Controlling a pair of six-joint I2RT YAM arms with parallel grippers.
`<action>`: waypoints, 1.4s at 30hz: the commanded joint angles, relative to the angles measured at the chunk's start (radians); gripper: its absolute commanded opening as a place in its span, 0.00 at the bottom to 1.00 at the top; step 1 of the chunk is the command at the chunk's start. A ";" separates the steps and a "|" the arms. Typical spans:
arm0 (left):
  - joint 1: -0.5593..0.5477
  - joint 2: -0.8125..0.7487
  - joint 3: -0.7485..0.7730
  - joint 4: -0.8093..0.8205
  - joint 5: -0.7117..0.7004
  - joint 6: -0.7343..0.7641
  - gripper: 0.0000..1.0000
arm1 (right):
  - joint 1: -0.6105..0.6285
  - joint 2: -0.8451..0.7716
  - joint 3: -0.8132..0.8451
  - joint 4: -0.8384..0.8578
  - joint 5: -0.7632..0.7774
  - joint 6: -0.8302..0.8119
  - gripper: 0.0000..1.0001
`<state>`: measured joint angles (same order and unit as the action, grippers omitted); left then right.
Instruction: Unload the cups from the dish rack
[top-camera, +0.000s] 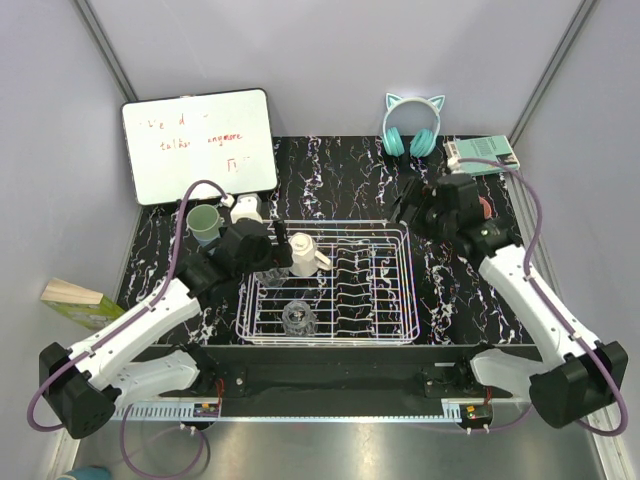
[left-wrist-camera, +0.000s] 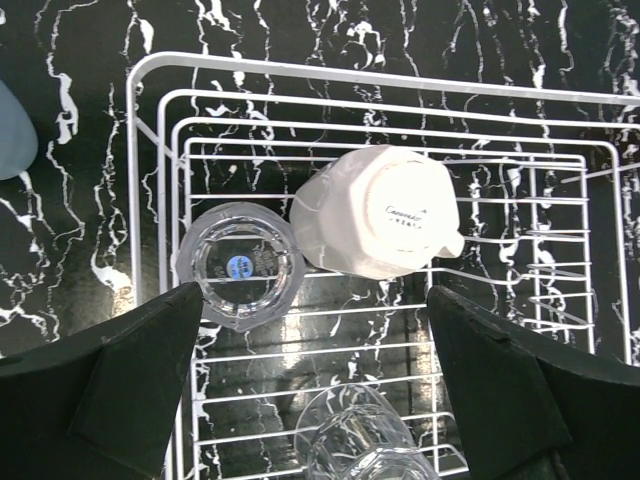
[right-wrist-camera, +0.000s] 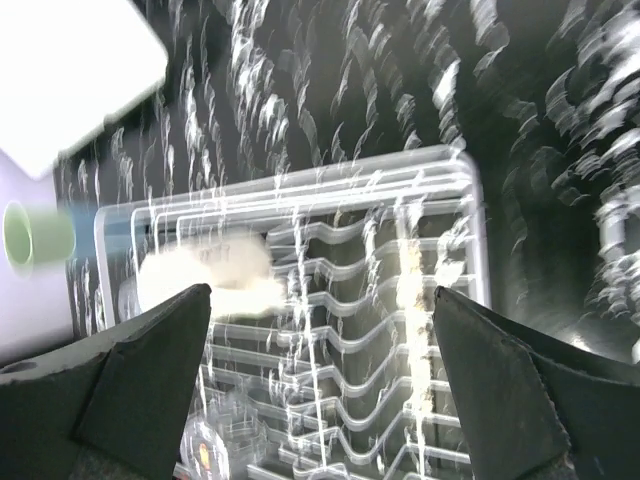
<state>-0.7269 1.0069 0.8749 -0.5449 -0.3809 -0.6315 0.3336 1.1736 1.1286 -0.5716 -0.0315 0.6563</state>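
Mug pickup: we are hovering left gripper (left-wrist-camera: 315, 300), gaping and empty, over white wire dish rack (top-camera: 380, 300); next probably descending onto cream upturned ceramic mug (left-wrist-camera: 385, 215).

top: high, far | wrists: close, looking down | shared: dish rack (top-camera: 380, 290)

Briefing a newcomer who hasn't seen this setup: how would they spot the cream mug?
Find the white wire dish rack in the middle. In its far-left part stands the cream mug, upside down with its printed base showing. Unlike the clear glass beside it, it is opaque.
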 joint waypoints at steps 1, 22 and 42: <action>0.003 -0.002 0.021 -0.016 -0.038 0.029 0.99 | 0.096 -0.127 -0.125 0.144 -0.005 0.049 1.00; 0.060 0.236 0.101 -0.049 -0.058 -0.033 0.99 | 0.216 -0.374 -0.414 0.305 -0.142 0.080 0.98; 0.104 0.335 0.058 0.010 0.031 -0.050 0.84 | 0.216 -0.384 -0.448 0.317 -0.142 0.071 0.98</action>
<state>-0.6281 1.3388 0.9463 -0.5903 -0.3820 -0.6697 0.5407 0.7937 0.6830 -0.2996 -0.1528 0.7380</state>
